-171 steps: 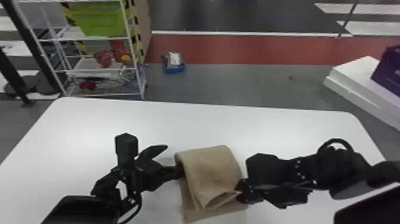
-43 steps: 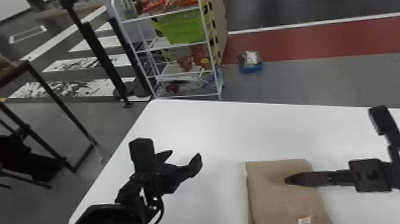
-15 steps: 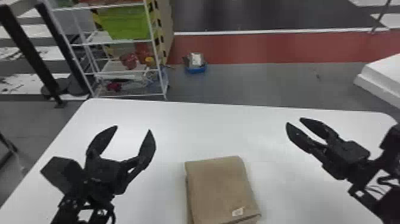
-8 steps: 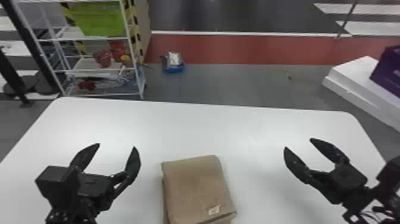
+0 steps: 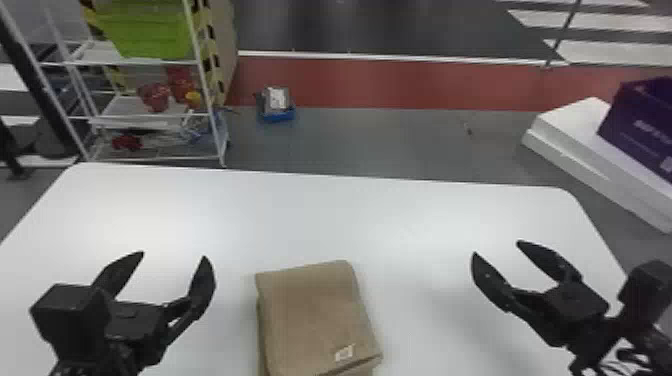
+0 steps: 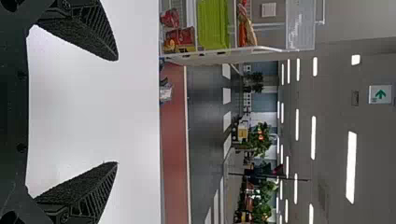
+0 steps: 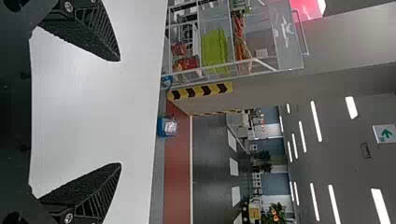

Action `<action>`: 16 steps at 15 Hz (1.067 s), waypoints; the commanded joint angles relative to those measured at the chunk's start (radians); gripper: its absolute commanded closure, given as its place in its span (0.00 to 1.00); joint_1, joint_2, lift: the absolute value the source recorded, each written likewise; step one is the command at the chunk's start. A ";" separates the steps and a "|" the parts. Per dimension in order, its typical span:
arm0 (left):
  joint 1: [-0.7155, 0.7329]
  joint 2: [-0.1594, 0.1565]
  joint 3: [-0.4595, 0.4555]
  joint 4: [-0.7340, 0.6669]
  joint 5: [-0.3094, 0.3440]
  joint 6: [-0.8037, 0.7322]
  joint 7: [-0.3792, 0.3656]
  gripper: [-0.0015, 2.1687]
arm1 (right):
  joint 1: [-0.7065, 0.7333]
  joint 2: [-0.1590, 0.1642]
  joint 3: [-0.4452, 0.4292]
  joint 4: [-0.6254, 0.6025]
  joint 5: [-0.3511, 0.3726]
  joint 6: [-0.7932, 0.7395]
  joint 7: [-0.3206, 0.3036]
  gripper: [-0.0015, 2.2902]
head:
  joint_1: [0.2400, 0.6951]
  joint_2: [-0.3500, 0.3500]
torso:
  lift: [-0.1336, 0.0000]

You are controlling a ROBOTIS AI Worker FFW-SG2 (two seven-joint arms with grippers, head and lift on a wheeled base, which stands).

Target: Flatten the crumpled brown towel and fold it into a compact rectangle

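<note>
"Where's the towel?"

"The brown fabric towel (image 5: pixel 315 310) lies at 6 o'clock in my head view, on the smooth white tabletop (image 5: pixel 380 215). It's folded into a compact rectangle, with layers showing along its 9 o'clock side and at its near end. A small pale label (image 5: pixel 344 353) sits towards 5 o'clock on the top layer. The nearest part runs out of that view."

"And your hands?"

"Reading the clock from the towel, my black left gripper (image 5: pixel 174 253) has its tips at about 10 o'clock, fingers spread wide. My black right gripper (image 5: pixel 496 247) has its tips at 2, its fingers parted as well. Both sets are clear of the cloth."

"What about farther out?"

"Beyond the tabletop, a white metal shelf rack (image 5: pixel 220 145) stands around 11 o'clock, carrying a bright green plastic bin (image 5: pixel 150 30). A small blue tray (image 5: pixel 277 117) sits on the floor close to 12, just short of a flat red floor strip (image 5: pixel 380 82). Round at 2 there's a dark purple box (image 5: pixel 635 125) on a low white platform (image 5: pixel 575 140)."

"Anything overhead?"

"My left wrist view catches a white sign with a green arrow (image 6: pixel 380 94)."
</note>
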 commanded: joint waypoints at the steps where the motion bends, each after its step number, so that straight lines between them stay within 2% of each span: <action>1: 0.009 -0.003 0.000 -0.007 0.007 -0.021 0.001 0.04 | 0.015 0.007 -0.004 -0.019 0.000 -0.004 0.001 0.04 | 1.00 0.42 | 0.07; 16: -0.011 -0.003 0.018 0.013 0.036 -0.052 -0.011 0.04 | 0.015 0.042 0.004 -0.028 0.019 -0.028 0.007 0.04 | 1.00 0.45 | 0.07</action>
